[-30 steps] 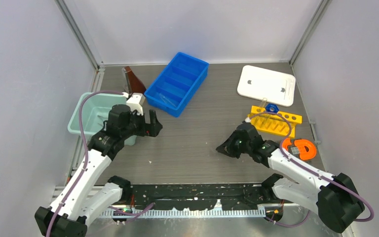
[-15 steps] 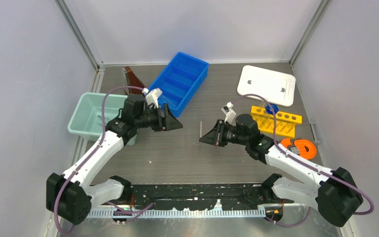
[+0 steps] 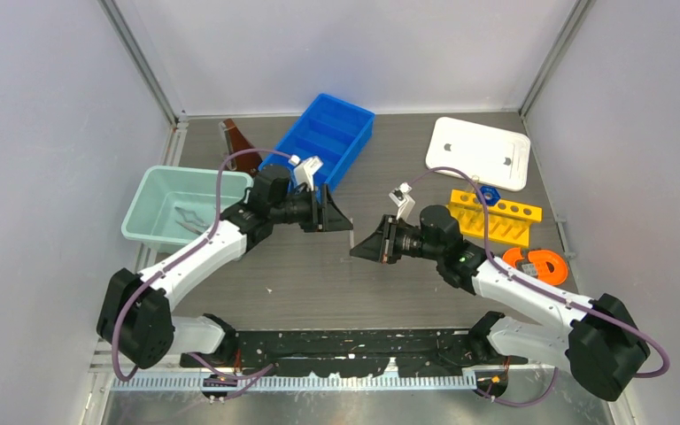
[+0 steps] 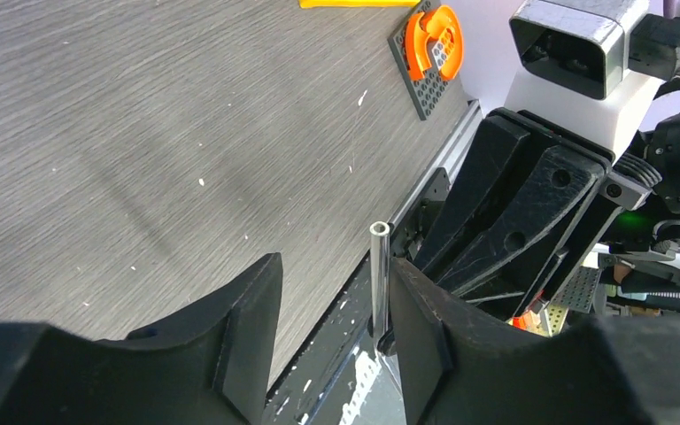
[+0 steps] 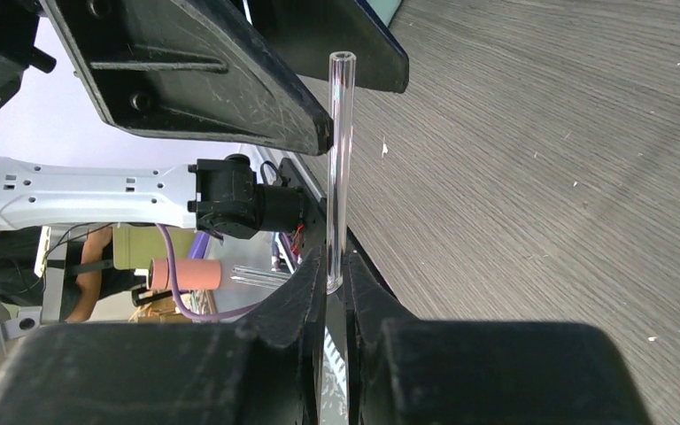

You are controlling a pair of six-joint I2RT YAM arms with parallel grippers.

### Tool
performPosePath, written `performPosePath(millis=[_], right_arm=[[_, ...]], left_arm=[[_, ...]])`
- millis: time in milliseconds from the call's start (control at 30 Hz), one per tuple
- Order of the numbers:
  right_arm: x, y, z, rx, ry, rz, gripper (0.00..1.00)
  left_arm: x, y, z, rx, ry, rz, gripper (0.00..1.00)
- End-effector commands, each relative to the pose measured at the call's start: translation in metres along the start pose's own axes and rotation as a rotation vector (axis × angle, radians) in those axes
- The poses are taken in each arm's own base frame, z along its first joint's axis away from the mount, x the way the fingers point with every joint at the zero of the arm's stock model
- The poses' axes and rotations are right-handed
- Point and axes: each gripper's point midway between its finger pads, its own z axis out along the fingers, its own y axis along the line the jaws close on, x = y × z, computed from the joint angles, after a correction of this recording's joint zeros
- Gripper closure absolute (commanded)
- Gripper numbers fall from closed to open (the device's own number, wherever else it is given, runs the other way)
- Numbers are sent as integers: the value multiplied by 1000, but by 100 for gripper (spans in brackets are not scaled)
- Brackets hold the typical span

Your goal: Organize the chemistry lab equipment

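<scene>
**Arms meet mid-desk for a glass tube hand-off**

Both arms have swung in from their own sides within the past second and now face each other over the middle of the desk point(image 3: 319, 283). The right tool point(image 5: 335, 292) is clamped on one end of a clear tube point(image 5: 341, 159) and holds it roughly level off the desk. The left tool point(image 4: 332, 301) has gone from wide to half-closed. Its jaws stand apart on either side of the tube, which sits close against one finger with a clear gap to the other — no second grip yet.

Sorting looks to be at an early or middle stage. Metal tongs point(image 3: 190, 221) lie in the teal bin point(image 3: 142, 199), and at least one clear tube seems to rest in the blue tray point(image 3: 347, 104). On the right, the yellow rack point(image 3: 496, 228), the blue-capped tube point(image 3: 487, 193) beside it and the white lid point(image 3: 478, 152) sit out on the desk, as does an orange part point(image 3: 544, 263). What is left, by this view: finish the hand-off, stow the tube — probably in the tray — then deal with the right-hand items.
</scene>
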Motion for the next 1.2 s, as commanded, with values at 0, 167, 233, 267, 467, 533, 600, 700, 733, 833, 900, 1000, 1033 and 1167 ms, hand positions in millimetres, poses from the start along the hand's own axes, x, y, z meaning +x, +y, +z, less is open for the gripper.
performPosePath(millis=[0,167,233,267,467,533,600,700,733,833,900,1000,1033,1167], right_arm=[[-19,22,3,-59,-59,-42,97],[-19,19,4,-52,-60,-33,97],[-19,19,5,-52,-61,-29,97],[-19,18,5,-52,-61,-29,97],[-18,11,5,-23,-66,-17,94],[-17,8,5,-10,-70,-14,90],[-17,5,4,1,-75,-14,85],[-15,0,1,26,-79,-15,73],[-14,-5,0,49,-78,-11,70],[-14,-7,-8,77,-99,-21,50],[-15,-7,-14,88,-119,-28,38],[-16,-7,-26,106,-152,-31,22],[-18,-4,-32,100,-174,-39,17],[-20,2,-49,103,-223,-57,1]], left_arm=[[-19,-23,4,65,-55,50,51],[-14,-18,9,49,-45,47,54],[-12,-18,12,51,-37,50,58],[-11,-19,13,53,-33,50,60],[-8,-20,16,55,-22,33,78],[-8,-18,16,45,-17,20,85],[-8,-17,17,39,-13,11,89],[-12,-15,18,19,-28,-8,92],[-14,-12,20,2,-38,-11,92],[-27,-2,21,-61,-89,-19,95],[-39,5,21,-97,-132,-33,96],[-66,14,20,-136,-221,-54,97],[-79,19,19,-154,-261,-59,98],[-131,37,13,-237,-428,-59,99]])
